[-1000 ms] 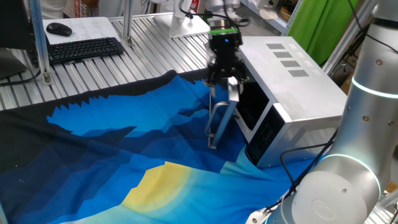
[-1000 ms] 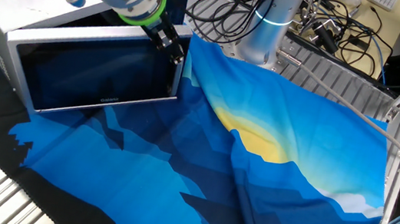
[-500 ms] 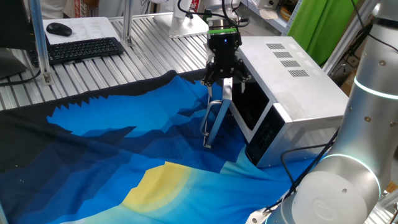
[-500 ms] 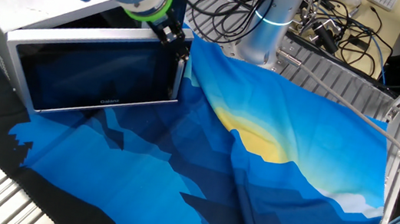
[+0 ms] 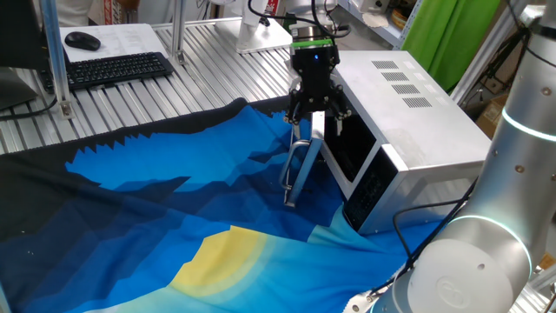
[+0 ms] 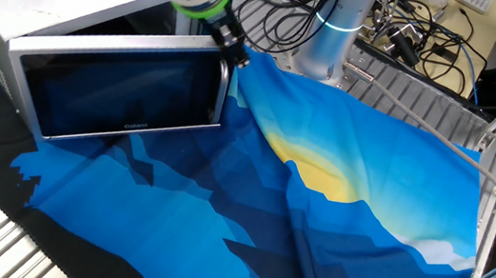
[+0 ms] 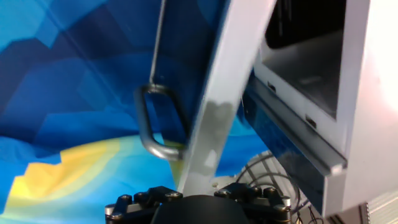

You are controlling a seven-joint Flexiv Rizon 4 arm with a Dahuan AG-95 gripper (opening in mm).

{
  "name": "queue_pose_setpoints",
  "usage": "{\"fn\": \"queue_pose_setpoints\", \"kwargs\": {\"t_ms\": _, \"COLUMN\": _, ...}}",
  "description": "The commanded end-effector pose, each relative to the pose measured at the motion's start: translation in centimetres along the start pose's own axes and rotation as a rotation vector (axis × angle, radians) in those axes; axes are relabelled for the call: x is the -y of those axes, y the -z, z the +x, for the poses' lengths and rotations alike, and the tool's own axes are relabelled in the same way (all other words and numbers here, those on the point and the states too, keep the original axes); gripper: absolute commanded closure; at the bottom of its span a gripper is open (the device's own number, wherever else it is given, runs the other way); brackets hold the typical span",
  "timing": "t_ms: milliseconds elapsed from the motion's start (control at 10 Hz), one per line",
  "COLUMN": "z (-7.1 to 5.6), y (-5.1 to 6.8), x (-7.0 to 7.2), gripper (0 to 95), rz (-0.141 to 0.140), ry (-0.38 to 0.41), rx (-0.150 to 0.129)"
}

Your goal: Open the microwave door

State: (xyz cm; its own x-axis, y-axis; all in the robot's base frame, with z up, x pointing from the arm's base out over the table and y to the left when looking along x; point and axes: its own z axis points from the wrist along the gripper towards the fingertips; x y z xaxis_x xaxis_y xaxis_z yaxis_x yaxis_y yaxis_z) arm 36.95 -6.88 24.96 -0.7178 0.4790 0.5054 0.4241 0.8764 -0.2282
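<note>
- At the far side of the blue and yellow patterned cloth (image 5: 156, 217), one fixed view shows the boxy silver-grey microwave (image 5: 408, 113) with its dark-windowed, silver-framed door (image 5: 306, 165) swung well out. The black two-finger gripper (image 5: 314, 117) hangs just over the door's top edge; its fingers appear parted, and whether they touch the door is unclear. No writing is legible.
- From the opposite side, the other fixed view shows the door (image 6: 119, 93) face-on, its curved silver bar handle (image 6: 223, 88) at the free end. The gripper (image 6: 236, 53) sits just above that corner, apparently clear of the handle, likely because the pull is nearly done. Small pale lettering near the window's lower edge is too small to read.
- Looking along the fingers, the hand view shows the door's edge (image 7: 217, 112) running upward, the handle (image 7: 155, 124) to its left, the open cavity to its right. Nothing is grasped between the fingers.
</note>
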Motion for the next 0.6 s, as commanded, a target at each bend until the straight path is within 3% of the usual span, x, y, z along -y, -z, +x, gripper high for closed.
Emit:
{"fn": "queue_pose_setpoints", "kwargs": {"t_ms": 100, "z": 0.07, "y": -0.01, "x": 0.14, "gripper": 19.0, "rz": -0.025, "ry": 0.016, "rx": -0.021}}
{"fn": "queue_pose_setpoints", "kwargs": {"t_ms": 400, "z": 0.10, "y": -0.03, "x": 0.17, "gripper": 19.0, "rz": -0.037, "ry": 0.009, "rx": -0.031}}
{"fn": "queue_pose_setpoints", "kwargs": {"t_ms": 500, "z": 0.10, "y": -0.03, "x": 0.17, "gripper": 38.0, "rz": -0.037, "ry": 0.012, "rx": -0.031}}
{"fn": "queue_pose_setpoints", "kwargs": {"t_ms": 600, "z": 0.10, "y": -0.03, "x": 0.18, "gripper": 38.0, "rz": -0.037, "ry": 0.018, "rx": -0.031}}
